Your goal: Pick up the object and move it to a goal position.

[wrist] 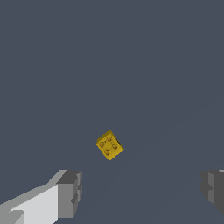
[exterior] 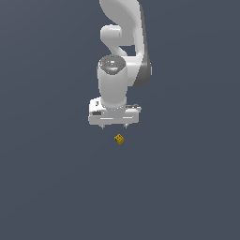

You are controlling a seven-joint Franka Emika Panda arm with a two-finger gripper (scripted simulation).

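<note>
Object placement noted relative to the arm, which filled the upper centre of the exterior frame, wrist pointing down. Gripper sat at frame centre, fingers spread wide and holding nothing; the wrist view showed both fingertips far apart. Mustard-yellow block lay on the grey floor just below and slightly right of the gripper, turned diagonal to the jaws. Judgement: descent plus a small yaw correction needed.
</note>
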